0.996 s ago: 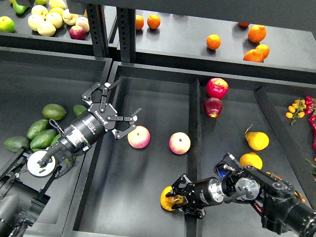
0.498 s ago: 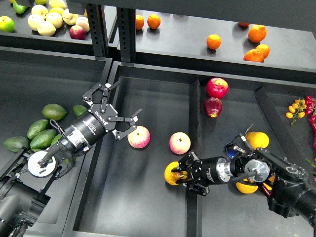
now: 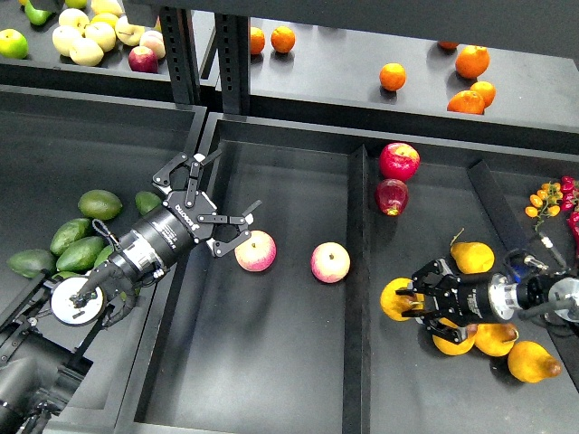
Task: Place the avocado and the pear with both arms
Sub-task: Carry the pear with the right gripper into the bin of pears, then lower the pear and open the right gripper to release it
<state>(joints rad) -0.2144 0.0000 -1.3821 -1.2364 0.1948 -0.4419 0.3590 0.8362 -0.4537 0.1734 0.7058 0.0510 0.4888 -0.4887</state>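
My right gripper is shut on the pear, a golden yellow-orange fruit. It holds the pear in the right compartment, just right of the divider and left of the other yellow pears. Several green avocados lie in the left bin, one close under my left arm. My left gripper is open and empty. It hangs over the left edge of the middle compartment, just up-left of a pink-yellow apple.
A second pink-yellow apple lies in the middle compartment. Two red apples sit at the back of the right compartment. More yellow pears lie near my right arm. Small tomatoes are at far right. Oranges are on the upper shelf.
My right gripper has carried the pear rightward from the front of the middle compartment, over the divider, into the right compartment. My left arm has barely moved.
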